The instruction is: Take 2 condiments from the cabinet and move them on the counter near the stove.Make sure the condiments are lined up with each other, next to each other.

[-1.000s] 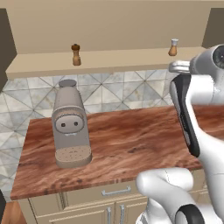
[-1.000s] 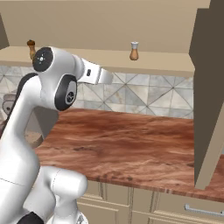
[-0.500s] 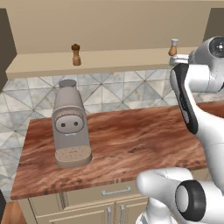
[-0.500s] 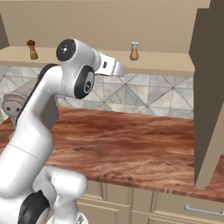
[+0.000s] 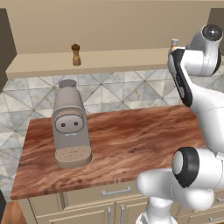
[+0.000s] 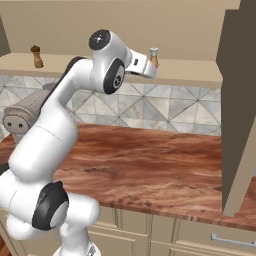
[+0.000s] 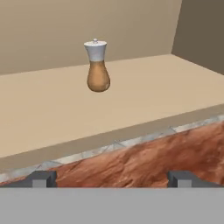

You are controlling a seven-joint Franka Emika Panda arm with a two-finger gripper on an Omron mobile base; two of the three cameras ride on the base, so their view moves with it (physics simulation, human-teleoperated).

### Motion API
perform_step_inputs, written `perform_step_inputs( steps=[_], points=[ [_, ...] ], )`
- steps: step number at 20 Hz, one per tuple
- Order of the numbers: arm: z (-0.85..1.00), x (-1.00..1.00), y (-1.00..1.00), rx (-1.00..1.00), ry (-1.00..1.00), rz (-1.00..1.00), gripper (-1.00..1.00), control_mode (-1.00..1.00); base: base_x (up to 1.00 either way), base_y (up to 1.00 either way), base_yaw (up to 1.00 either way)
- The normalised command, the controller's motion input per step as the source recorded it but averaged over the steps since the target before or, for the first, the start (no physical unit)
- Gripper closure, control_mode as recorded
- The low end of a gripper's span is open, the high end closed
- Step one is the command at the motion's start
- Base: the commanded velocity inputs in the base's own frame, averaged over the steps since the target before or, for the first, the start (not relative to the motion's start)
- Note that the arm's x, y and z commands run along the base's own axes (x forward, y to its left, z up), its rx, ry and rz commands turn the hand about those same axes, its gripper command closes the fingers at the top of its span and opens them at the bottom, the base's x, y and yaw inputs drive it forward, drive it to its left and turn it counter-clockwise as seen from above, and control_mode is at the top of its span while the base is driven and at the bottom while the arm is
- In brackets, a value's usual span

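Beige cabinet shelf [image 7: 52,113], white-capped shaker [image 7: 97,66] upright, gripper [image 7: 111,177] spread wide, empty, short of it

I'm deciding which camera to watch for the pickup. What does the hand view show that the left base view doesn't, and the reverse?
Hand view: the open gripper aimed at the pale shaker, whose tan body and white cap show whole, well short of it.
Left base view: the pepper mill and the coffee machine.
Both: the cabinet shelf and the counter.
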Motion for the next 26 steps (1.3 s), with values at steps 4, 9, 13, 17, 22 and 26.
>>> perform_step_inputs(
  steps=[4,9,13,17,22,26],
  points=[
    [0.01,0.54,-0.01,0.00,-0.01,0.00,-1.00,-1.00,0.00,0.00,0.00],
    [-0.01,0.50,0.00,0.00,-0.03,0.00,-1.00,-1.00,0.00,0.00,0.00],
    [-0.08,0.40,-0.06,-0.01,-0.13,0.00,-1.00,-1.00,0.00,0.00,0.00],
    [-0.04,0.36,-0.09,-0.03,-0.16,0.00,-1.00,-1.00,0.00,0.00,0.00],
    [-0.01,0.41,-0.06,0.00,-0.01,0.00,-1.00,-1.00,0.00,0.00,0.00],
    [0.00,0.32,0.00,0.00,0.07,0.00,-1.00,-1.00,0.00,0.00,0.00]
  ],
)
